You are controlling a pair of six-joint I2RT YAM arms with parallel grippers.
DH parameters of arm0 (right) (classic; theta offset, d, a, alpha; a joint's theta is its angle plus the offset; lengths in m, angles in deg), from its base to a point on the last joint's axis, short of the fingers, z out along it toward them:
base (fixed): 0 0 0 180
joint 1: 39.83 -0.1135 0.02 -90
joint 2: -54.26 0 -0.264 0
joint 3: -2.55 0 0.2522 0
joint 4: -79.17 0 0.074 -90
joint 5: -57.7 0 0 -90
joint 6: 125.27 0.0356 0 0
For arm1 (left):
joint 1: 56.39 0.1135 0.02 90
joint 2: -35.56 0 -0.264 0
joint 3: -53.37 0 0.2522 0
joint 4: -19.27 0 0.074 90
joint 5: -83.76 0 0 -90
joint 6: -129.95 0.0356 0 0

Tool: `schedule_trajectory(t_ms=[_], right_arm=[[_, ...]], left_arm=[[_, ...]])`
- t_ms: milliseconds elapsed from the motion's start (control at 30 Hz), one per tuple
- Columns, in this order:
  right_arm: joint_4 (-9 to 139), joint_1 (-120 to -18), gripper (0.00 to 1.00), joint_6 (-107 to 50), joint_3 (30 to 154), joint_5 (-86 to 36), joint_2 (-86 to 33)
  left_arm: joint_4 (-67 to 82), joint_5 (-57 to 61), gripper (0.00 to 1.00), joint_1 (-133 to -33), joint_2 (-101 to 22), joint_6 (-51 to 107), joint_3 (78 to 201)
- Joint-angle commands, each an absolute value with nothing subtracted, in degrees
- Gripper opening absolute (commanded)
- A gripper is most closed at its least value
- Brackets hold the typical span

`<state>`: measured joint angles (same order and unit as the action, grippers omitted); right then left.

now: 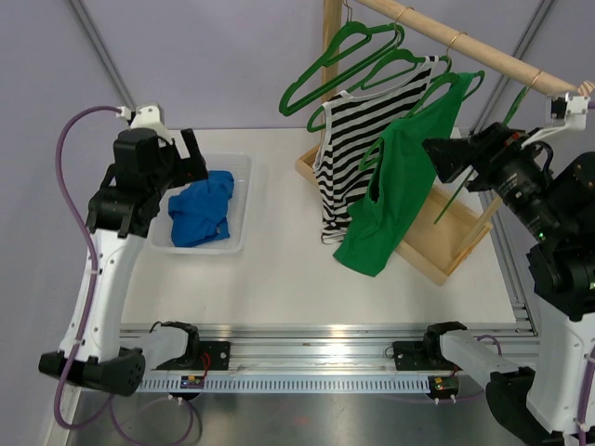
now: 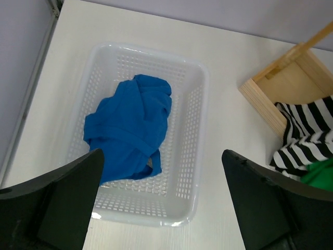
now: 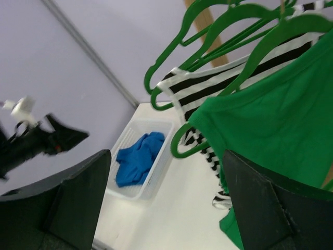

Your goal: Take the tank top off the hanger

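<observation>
A green tank top (image 1: 395,186) hangs on a green hanger (image 1: 446,88) from the wooden rod (image 1: 465,42); it also shows in the right wrist view (image 3: 270,120). A black-and-white striped tank top (image 1: 358,158) hangs on another green hanger just left of it. An empty green hanger (image 1: 339,60) hangs furthest left. My right gripper (image 1: 439,156) is open and empty, right beside the green top's right edge at chest height, apart from it (image 3: 166,156). My left gripper (image 1: 191,158) is open and empty, held above the white basket (image 2: 162,156).
A white perforated basket (image 1: 239,172) at the table's left holds a crumpled blue garment (image 1: 200,209), seen from above in the left wrist view (image 2: 130,127). The rack's wooden base frame (image 1: 437,246) lies on the table under the hanging tops.
</observation>
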<state>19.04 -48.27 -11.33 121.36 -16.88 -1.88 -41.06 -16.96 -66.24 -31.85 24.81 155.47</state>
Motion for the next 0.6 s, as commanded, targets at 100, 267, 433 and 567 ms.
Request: schedule_trajectory(t_ms=[100, 267, 433, 567], right_arm=[[12.2, -48.3, 0.87, -13.2, 132.6, -28.9, -13.9], [9.0, -48.3, 0.83, -13.7, 138.8, -35.4, -21.5], [7.8, -50.0, 0.82, -14.5, 144.1, -39.2, -27.1], [5.6, -54.4, 0.82, -16.3, 152.3, -45.5, -34.2]], left_arm=[[-37.5, -8.4, 0.99, -66.2, -17.1, 24.1, 140.6], [-34.4, -11.7, 0.99, -67.0, -5.4, 24.0, 128.9], [-32.7, -11.2, 0.99, -67.0, -2.2, 24.2, 122.4], [-32.0, -7.8, 0.99, -67.2, -3.3, 24.4, 121.0]])
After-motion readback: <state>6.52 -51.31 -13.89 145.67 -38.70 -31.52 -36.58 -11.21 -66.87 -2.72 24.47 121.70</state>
